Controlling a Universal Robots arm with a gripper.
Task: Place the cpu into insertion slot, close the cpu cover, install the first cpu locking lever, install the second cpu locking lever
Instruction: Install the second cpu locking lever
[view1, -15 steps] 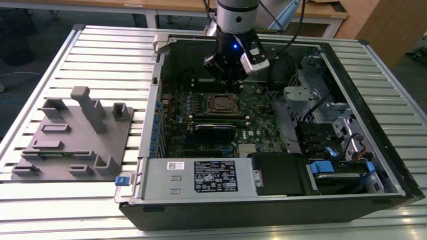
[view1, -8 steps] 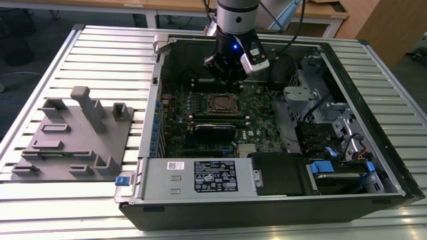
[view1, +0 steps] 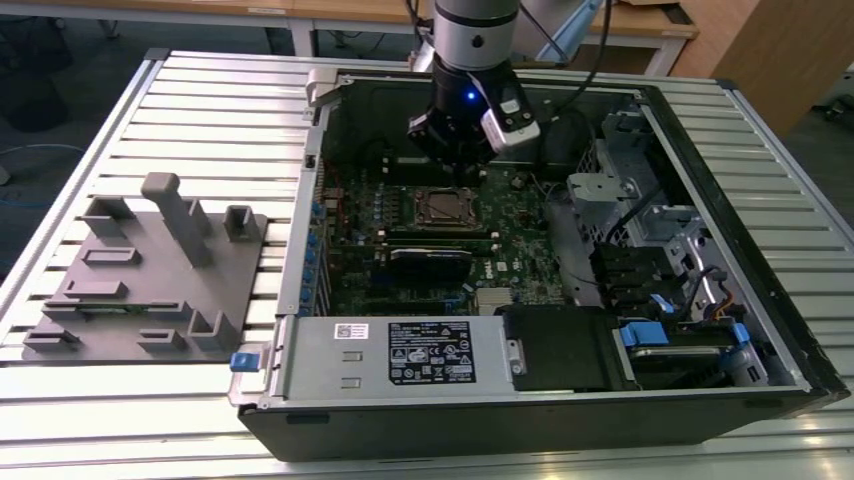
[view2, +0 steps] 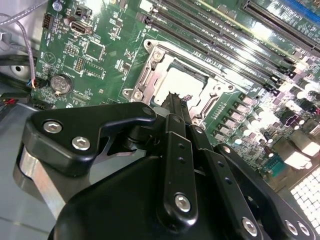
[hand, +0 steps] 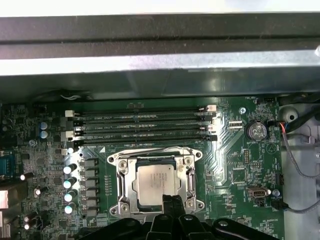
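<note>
The cpu (hand: 156, 179), a pale square chip, lies flat in the insertion slot (hand: 121, 206) on the green board. The cpu cover (hand: 125, 167), a thin metal frame, lies down around it, and the chip shows through its window. My gripper (hand: 173, 199) hangs just above the socket's near edge with its black fingers together and nothing between them. In the second wrist view the gripper (view2: 176, 96) points at the edge of the cpu (view2: 182, 80) inside the cover (view2: 150, 75). In the exterior view the gripper (view1: 461, 165) hovers over the slot (view1: 445, 207) inside the open computer case.
Long black memory slots (hand: 145, 125) run beside the socket, and a row of capacitors (hand: 69, 182) stands along another side. A labelled power supply box (view1: 400, 352), a drive cage (view1: 614, 200) and the case wall (hand: 150, 65) ring the board. A grey fixture plate (view1: 147, 280) lies outside the case.
</note>
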